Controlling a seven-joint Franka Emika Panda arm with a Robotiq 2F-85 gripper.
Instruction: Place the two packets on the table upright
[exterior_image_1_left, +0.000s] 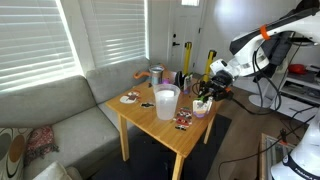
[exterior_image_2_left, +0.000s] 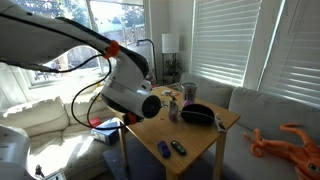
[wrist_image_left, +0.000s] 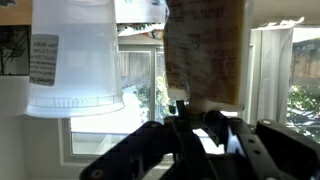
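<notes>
Packet (wrist_image_left: 205, 50) pinched at one edge by nearly closed claw (wrist_image_left: 195, 106); looks light, thin, floppy, probably slippery; best held at the seam.

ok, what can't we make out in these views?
- Exterior view: arm covers part of the table; what lies behind it is hidden.
- Exterior view: gripper is too small, jaws unreadable.
- Wrist view: packet in the jaws is blurred, print illegible, top cut by the frame edge; cup is cropped too.

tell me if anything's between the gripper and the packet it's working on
Nothing visible: in the wrist view the gripper is closed on the packet, and the white cup stands off to one side, not between them.
</notes>
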